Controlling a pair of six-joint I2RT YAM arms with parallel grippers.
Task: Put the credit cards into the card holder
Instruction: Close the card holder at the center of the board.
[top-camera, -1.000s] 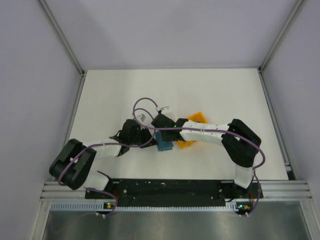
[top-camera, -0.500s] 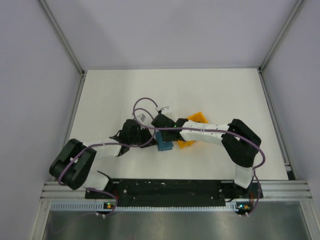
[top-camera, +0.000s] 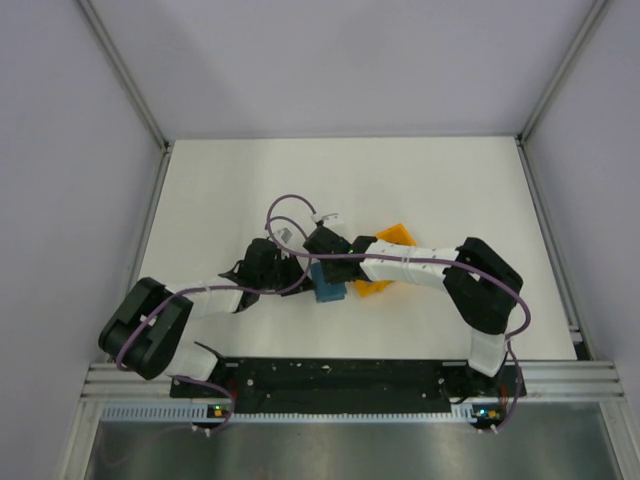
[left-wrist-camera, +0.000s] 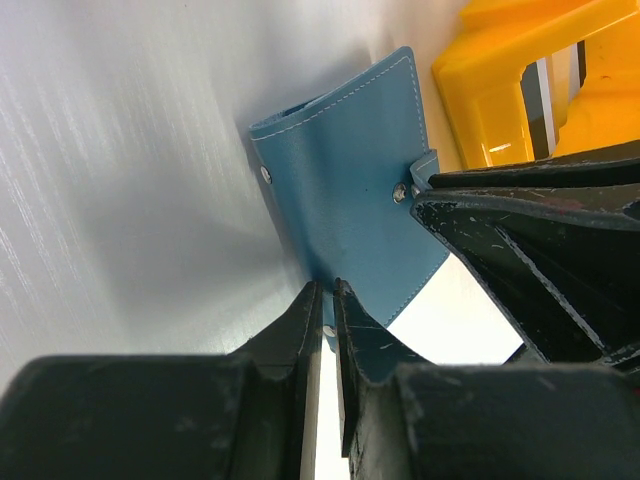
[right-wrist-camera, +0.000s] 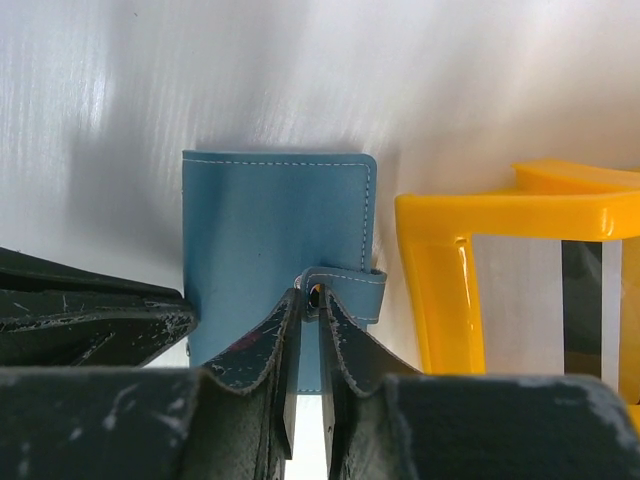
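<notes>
The teal-blue card holder (top-camera: 328, 284) lies closed on the white table between both grippers. In the left wrist view my left gripper (left-wrist-camera: 327, 296) is shut on the near edge of the card holder (left-wrist-camera: 345, 185). In the right wrist view my right gripper (right-wrist-camera: 312, 298) is shut on the snap strap (right-wrist-camera: 352, 288) of the card holder (right-wrist-camera: 265, 225). A thin pale card with dark edges (left-wrist-camera: 541, 100) stands inside the orange rack; it also shows as a dark strip in the right wrist view (right-wrist-camera: 581, 300). Other cards are hidden.
The orange open-frame rack (top-camera: 388, 241) stands just right of the card holder, touching or nearly touching it (right-wrist-camera: 440, 280). The right gripper's black fingers (left-wrist-camera: 540, 250) crowd the left wrist view. White walls surround the table (top-camera: 230, 190).
</notes>
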